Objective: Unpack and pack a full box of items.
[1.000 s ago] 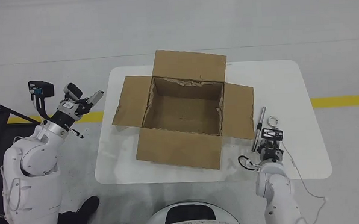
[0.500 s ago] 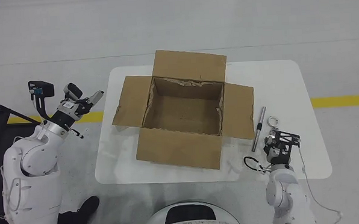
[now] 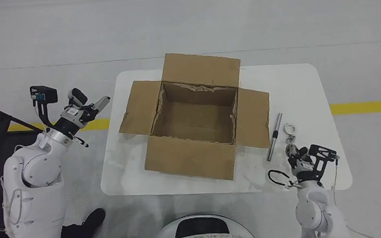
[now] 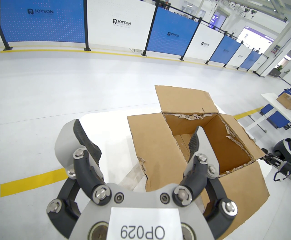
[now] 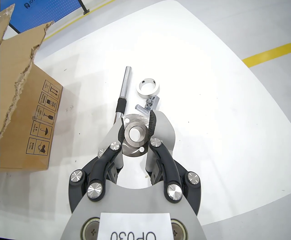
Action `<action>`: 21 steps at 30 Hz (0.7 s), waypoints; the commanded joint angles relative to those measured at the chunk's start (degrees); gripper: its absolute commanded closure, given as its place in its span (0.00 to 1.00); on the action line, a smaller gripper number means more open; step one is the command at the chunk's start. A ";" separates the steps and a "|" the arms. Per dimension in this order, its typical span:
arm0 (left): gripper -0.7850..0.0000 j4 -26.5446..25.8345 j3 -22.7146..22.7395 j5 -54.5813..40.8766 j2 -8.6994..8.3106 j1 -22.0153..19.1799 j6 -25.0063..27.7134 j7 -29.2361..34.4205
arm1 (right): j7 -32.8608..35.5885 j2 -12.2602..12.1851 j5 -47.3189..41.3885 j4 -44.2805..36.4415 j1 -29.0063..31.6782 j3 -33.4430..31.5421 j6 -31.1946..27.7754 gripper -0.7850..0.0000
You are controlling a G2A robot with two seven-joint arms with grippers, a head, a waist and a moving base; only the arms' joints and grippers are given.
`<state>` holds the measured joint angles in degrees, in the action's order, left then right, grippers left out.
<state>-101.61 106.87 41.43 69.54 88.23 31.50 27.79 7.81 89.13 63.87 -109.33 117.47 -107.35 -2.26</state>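
The open cardboard box [image 3: 189, 157] [image 4: 156, 150] [image 5: 29, 109] stands mid-table with its flaps spread, and its bare floor shows. My right gripper [image 3: 303, 155] [image 5: 136, 126] is over the table to the right of the box, shut on the raised hub of a round metal flange [image 5: 134, 145]. Just beyond it lie a steel rod [image 3: 274, 136] [image 5: 124, 84], a metal ring [image 3: 292, 128] [image 5: 147, 88] and a small bracket [image 5: 151, 102]. My left gripper [image 3: 102, 102] [image 4: 138, 127] is held off the table's left edge, open and holding nothing.
The white table [image 3: 304, 88] has bare surface right of and behind the parts. A yellow floor line [image 3: 363, 107] runs past both sides. A black stand [image 3: 39, 100] rises near the left arm.
My right gripper has risen and moved slightly right, away from the rod. The left arm and the box have stayed put.
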 commanded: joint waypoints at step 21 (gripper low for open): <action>0.00 0.00 0.00 -0.02 0.00 0.00 0.00 0.04 | 24.37 1.45 25.58 -5.13 -23.79 41.88 7.81 1.00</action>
<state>-101.61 106.87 41.43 69.54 88.23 31.50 27.79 30.46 90.28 88.38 -118.74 97.61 -67.38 3.29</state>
